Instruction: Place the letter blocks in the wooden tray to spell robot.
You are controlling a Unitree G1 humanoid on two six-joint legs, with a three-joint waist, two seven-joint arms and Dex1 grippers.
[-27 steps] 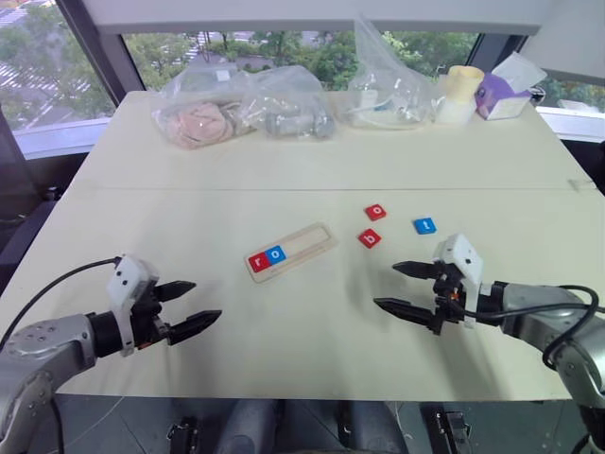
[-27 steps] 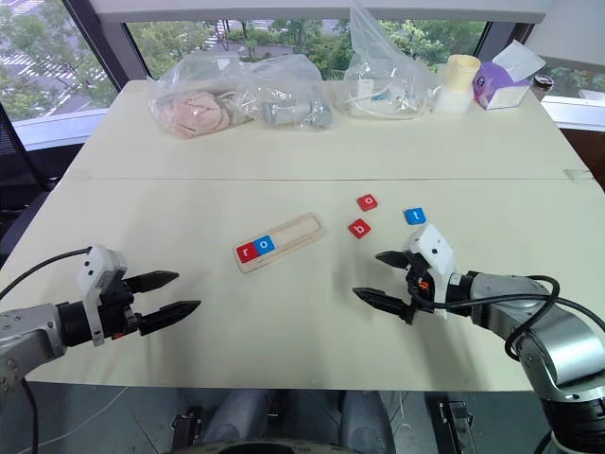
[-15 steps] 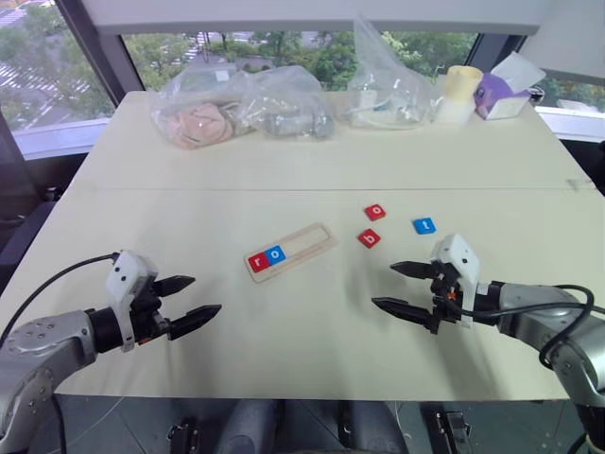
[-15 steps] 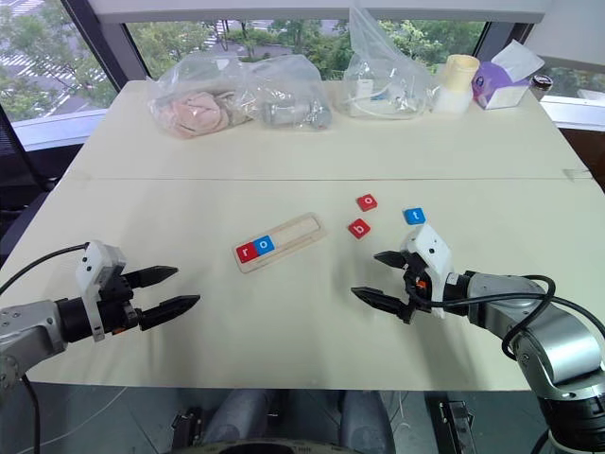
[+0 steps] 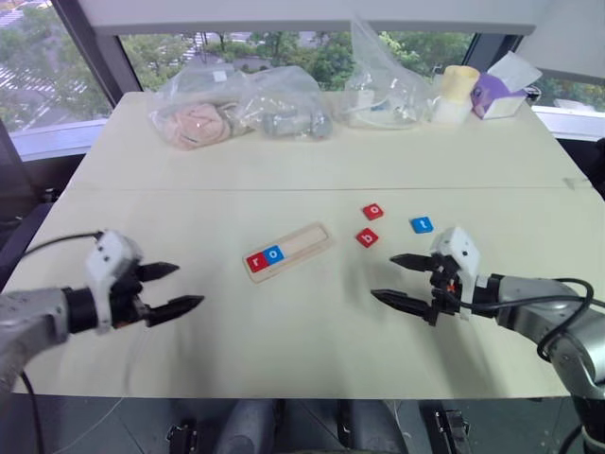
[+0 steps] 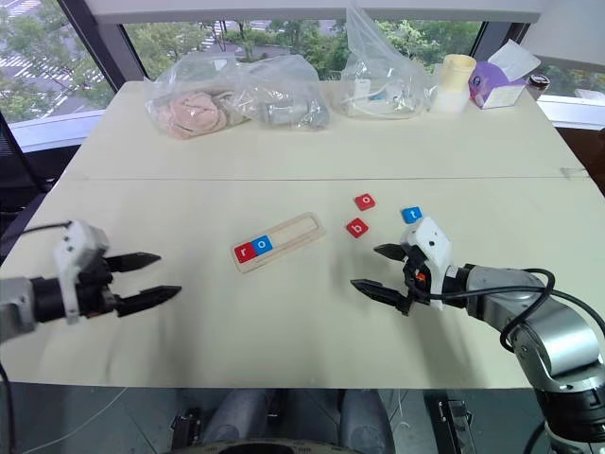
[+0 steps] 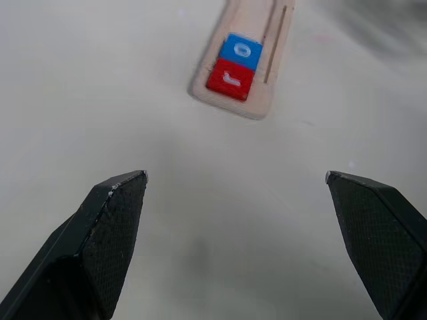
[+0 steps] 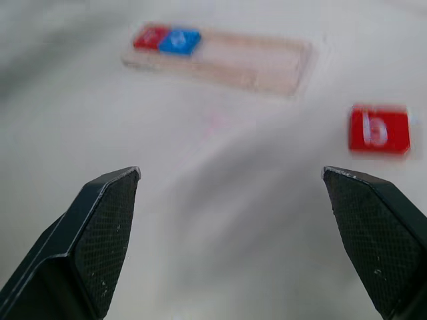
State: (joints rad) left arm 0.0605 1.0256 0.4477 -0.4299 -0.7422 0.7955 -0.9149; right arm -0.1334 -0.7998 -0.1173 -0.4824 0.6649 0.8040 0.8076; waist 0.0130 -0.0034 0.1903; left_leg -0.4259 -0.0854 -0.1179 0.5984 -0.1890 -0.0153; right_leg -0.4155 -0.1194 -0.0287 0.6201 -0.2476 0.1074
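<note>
The wooden tray [image 5: 304,244] lies at the table's middle, slanted, with a red "r" block [image 5: 256,261] and a blue "o" block [image 5: 274,253] at its near-left end. To its right lie loose letter blocks: a red "b" [image 5: 367,237], a red "o" [image 5: 373,211] and a blue "t" [image 5: 422,224]. My left gripper [image 5: 172,289] hovers open and empty over the near-left table, well left of the tray. Just below the loose blocks my right gripper [image 5: 401,279] is open and empty, with the "b" [image 8: 379,129] ahead of it.
Along the far edge stand clear plastic bags [image 5: 246,109] of items, another bag [image 5: 386,90], a pale cup [image 5: 457,93] and a purple tissue box [image 5: 504,87]. A seam [image 5: 189,188] crosses the cream table.
My left gripper has moved left, farther from the tray. My right gripper has edged slightly up toward the loose blocks, still open.
</note>
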